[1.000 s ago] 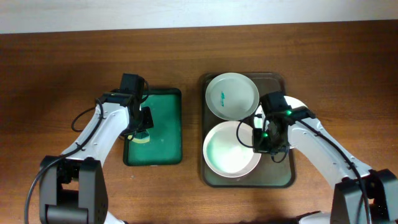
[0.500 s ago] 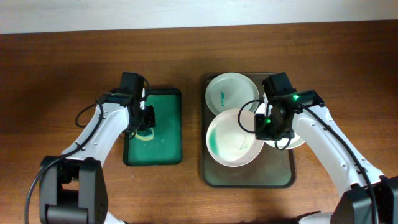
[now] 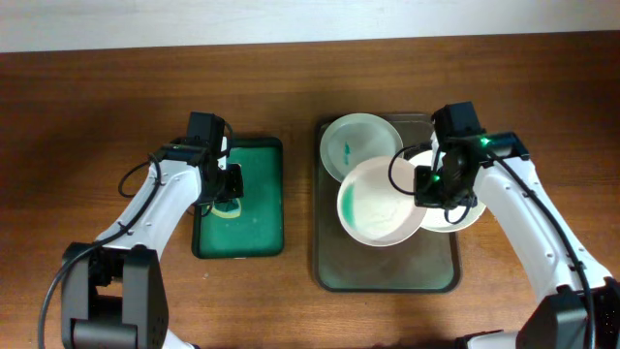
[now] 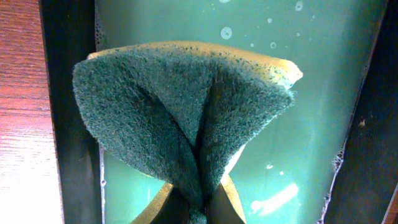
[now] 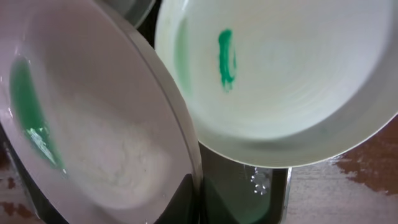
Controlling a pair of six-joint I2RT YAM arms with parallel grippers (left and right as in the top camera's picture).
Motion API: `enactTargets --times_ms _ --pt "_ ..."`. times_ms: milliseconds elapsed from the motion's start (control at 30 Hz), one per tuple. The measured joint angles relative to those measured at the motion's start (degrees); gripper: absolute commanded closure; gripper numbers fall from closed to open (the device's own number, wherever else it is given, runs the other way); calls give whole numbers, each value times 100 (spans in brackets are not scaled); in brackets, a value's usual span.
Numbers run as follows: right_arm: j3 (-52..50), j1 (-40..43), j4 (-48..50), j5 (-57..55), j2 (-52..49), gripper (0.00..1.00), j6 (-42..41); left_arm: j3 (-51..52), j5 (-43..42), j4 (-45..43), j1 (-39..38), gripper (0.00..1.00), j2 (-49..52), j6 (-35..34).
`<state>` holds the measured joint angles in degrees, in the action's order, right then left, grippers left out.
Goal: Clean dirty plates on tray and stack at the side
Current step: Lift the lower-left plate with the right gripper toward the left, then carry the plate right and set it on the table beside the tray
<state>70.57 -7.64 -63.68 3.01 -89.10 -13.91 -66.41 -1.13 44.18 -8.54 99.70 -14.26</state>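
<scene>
The dark tray [image 3: 387,267] lies right of centre. A white plate [image 3: 360,147] with a teal smear rests at its far end and also shows in the right wrist view [image 5: 280,74]. My right gripper [image 3: 423,189] is shut on the rim of a second plate [image 3: 378,204], holding it tilted above the tray; the right wrist view shows the fingers [image 5: 199,202] pinching that plate [image 5: 93,137], which has green-tinted wetness inside. A third plate [image 3: 461,218] lies partly under my right arm at the tray's right edge. My left gripper [image 3: 225,189] is shut on a green sponge [image 4: 186,106].
A smaller green tray [image 3: 254,213] with a wet floor [image 4: 311,93] lies left of the dark tray, under the sponge. Wooden table surrounds both trays. A white wall edge runs along the far side.
My right gripper has lifted the held plate off the tray's near part and carried it up and to the right. The left arm and sponge have barely moved.
</scene>
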Motion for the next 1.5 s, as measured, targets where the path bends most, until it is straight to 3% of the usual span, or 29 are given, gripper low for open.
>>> enactTargets --times_ms 133,400,700,933,1100,1367,1500 --pt "463 0 -131 203 0 96 46 0 0 -52 0 100 0 0" --pt "520 -328 699 911 0 96 -101 0 -24 -2 0 100 0 0" --pt "527 -1626 1875 125 -79 96 -905 4 -46 623 28 100 -763 -7" --pt "542 -2186 3222 -258 -1235 96 -1038 11 -107 1113 765 100 -1058 -179" --pt "551 -2551 3989 -765 -1344 96 -1078 11 -190 1145 809 100 -1058 -203" --pt "605 -3554 4732 -2673 -1346 96 205 11 -192 1154 809 100 -1058 -203" --pt "686 -4188 5628 -4057 -1346 96 1222 11 -195 1154 809 100 -1058 -203"
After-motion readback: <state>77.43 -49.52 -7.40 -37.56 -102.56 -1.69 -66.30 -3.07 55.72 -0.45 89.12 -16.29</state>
